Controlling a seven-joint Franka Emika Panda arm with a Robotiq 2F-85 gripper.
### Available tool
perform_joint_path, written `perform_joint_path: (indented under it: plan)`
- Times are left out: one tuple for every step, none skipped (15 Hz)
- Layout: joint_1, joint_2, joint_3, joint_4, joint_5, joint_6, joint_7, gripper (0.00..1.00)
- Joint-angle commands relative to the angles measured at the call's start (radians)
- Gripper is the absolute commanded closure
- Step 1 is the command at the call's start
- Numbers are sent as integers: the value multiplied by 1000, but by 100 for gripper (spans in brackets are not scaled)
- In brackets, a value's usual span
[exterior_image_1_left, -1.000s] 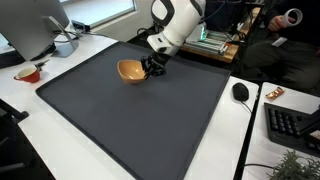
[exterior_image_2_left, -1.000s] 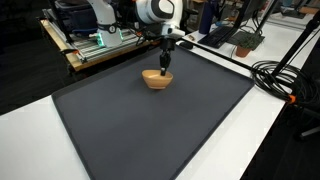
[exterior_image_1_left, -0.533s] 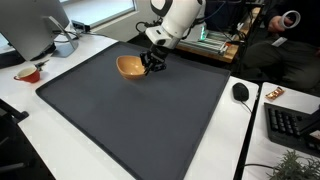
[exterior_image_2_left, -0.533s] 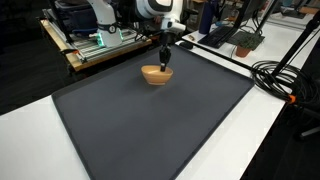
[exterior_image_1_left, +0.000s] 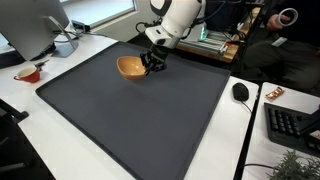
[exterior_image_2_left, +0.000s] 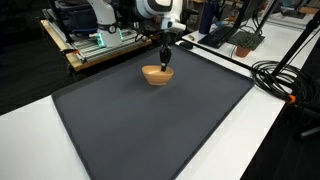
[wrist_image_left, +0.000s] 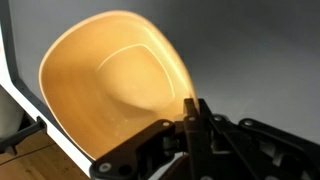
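A yellow-orange wooden bowl (exterior_image_1_left: 128, 67) is over the far part of a dark grey mat (exterior_image_1_left: 140, 125); it shows in both exterior views (exterior_image_2_left: 153, 73). My gripper (exterior_image_1_left: 151, 66) lifts the bowl by its edge (exterior_image_2_left: 166, 68). In the wrist view the two fingers (wrist_image_left: 195, 115) are pressed together at the rim of the bowl (wrist_image_left: 110, 80), which fills the left of the picture. The fingers look shut on the thin rim.
A red cup (exterior_image_1_left: 28, 73) stands on the white table beside the mat. A black mouse (exterior_image_1_left: 240, 91) and a keyboard (exterior_image_1_left: 290, 125) lie on the other side. Black cables (exterior_image_2_left: 275, 75) lie coiled beside one corner of the mat.
Between one second and half a second ago the gripper and bowl rose slightly. Since then nothing has visibly moved.
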Motion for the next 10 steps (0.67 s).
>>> perform_joint_path:
  plan:
    - [-2, 0, 0, 0, 0, 3, 0, 99]
    - [-2, 0, 0, 0, 0, 3, 0, 95]
    - [-2, 1, 0, 0, 0, 3, 0, 95]
    - [-2, 2, 0, 0, 0, 3, 0, 95]
    - [-2, 3, 0, 0, 0, 3, 0, 95]
    - [-2, 4, 0, 0, 0, 3, 0, 95]
    - [-2, 5, 0, 0, 0, 3, 0, 95]
    - [-2, 6, 0, 0, 0, 3, 0, 95]
    - [-2, 6, 0, 0, 0, 3, 0, 95]
    - [-2, 6, 0, 0, 0, 3, 0, 95]
